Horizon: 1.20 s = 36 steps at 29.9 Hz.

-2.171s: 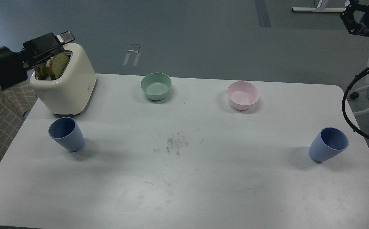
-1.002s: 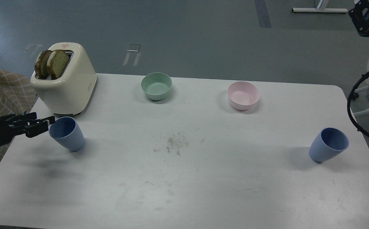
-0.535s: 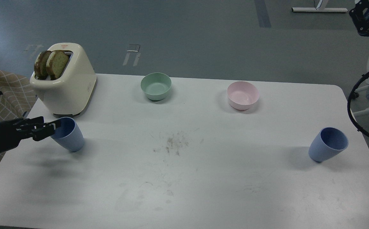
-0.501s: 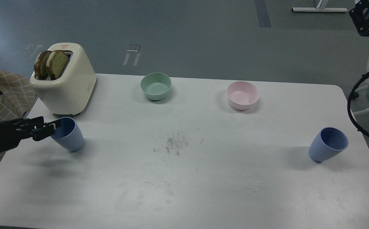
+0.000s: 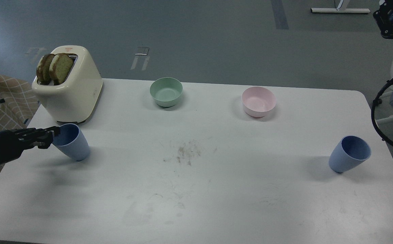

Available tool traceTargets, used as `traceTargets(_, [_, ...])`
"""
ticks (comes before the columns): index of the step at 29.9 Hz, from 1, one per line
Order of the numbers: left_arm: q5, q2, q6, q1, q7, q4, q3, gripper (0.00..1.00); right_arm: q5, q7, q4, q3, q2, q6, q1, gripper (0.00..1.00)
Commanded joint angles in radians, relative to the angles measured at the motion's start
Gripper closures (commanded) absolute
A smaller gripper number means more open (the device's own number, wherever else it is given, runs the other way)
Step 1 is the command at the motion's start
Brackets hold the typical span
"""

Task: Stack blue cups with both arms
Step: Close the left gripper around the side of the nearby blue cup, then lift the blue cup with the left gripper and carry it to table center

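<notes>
**Now: left gripper at rim of left cup, cups well apart**

Table (image 5: 196,203), white, scuffed at centre. Right blue cup (image 5: 349,154) at 4 o'clock, upright, alone. Left blue cup (image 5: 71,141) at 9 o'clock, upright. Left gripper (image 5: 48,136) reaches in level from the left edge, tips at the cup's near rim; fingers dark and close together, so cannot tell if parted or clamped. Further back: toaster (image 5: 68,88) with bread at 10 o'clock, mint-green bowl (image 5: 166,92) at 12, pink bowl (image 5: 258,101) at 1. Right gripper (image 5: 388,21) raised at 2 o'clock, off the table; state unreadable.
</notes>
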<state>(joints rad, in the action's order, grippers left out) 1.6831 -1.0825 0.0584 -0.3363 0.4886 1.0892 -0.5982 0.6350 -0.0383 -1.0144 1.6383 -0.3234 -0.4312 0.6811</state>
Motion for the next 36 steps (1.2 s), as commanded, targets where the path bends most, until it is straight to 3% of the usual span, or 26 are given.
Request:
traceTargets(1, [0.003, -0.002, 0.001, 0.002, 0.000, 0.001, 0.000, 1.00, 0.000, 0.000, -0.001, 0.000, 0.000, 0.000, -0.002, 0.00])
traceTargets(9, [0.001, -0.020, 0.001, -0.020, 0.000, 0.021, -0.005, 1.00, 0.000, 0.000, 0.000, 0.011, -0.002, 0.000, -0.003, 0.00])
traceTargets(16, [0.087, -0.105, 0.014, -0.156, 0.000, 0.221, -0.005, 1.00, 0.000, 0.000, -0.001, 0.057, -0.031, 0.000, -0.041, 0.00])
traceTargets(19, [0.164, -0.086, 0.072, -0.234, 0.000, 0.270, -0.005, 1.00, 0.000, 0.000, -0.001, 0.087, -0.046, -0.001, -0.075, 0.00])
traceTargets(21, [0.231, 0.014, 0.138, -0.323, 0.000, 0.276, -0.003, 1.00, -0.001, 0.000, -0.001, 0.121, -0.065, -0.003, -0.104, 0.00])
traceTargets(25, [0.331, 0.168, 0.167, -0.404, 0.000, 0.276, -0.002, 1.00, -0.006, 0.000, 0.002, 0.158, -0.089, -0.035, -0.133, 0.00])
traceTargets(28, [0.421, 0.326, 0.241, -0.481, 0.000, 0.264, 0.015, 1.00, -0.006, 0.000, 0.002, 0.187, -0.112, -0.050, -0.158, 0.00])
traceTargets(33, [0.474, 0.486, 0.265, -0.556, -0.001, 0.221, 0.119, 1.00, -0.006, 0.000, 0.002, 0.210, -0.123, -0.057, -0.181, 0.00])
traceTargets(36, [0.480, 0.544, 0.264, -0.578, -0.033, 0.193, 0.207, 1.00, -0.006, 0.000, -0.001, 0.222, -0.123, -0.058, -0.193, 0.00])
